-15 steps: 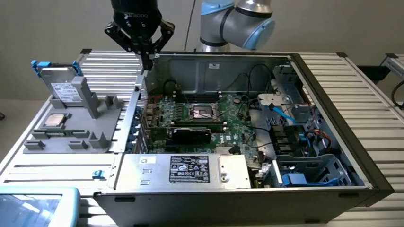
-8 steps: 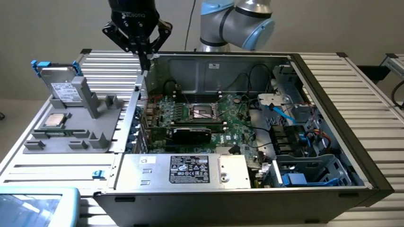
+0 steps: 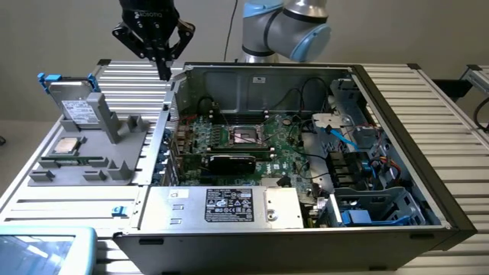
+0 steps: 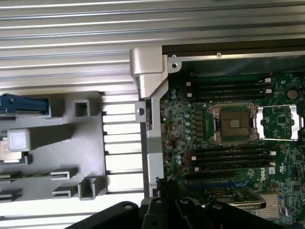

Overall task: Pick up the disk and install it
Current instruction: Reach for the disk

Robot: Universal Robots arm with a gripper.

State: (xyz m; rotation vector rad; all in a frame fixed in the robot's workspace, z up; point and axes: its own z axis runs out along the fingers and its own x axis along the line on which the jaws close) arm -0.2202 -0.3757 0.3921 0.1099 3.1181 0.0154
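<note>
1. Plain beige wall [image 3: 61, 28] across top of frame, evenly lit.
2. Thin cable [image 3: 231, 23] runs down the wall, upper centre.
3. Ribbed aluminium table [image 3: 450, 114] fills middle and right.
4. Pale floor [image 3: 11, 149] at left edge.
5. Second bench [image 3: 480, 77] at right edge, cut off.
6. Light-blue-rimmed object [image 3: 46, 249] in lower left corner; can't tell what it is.
</note>
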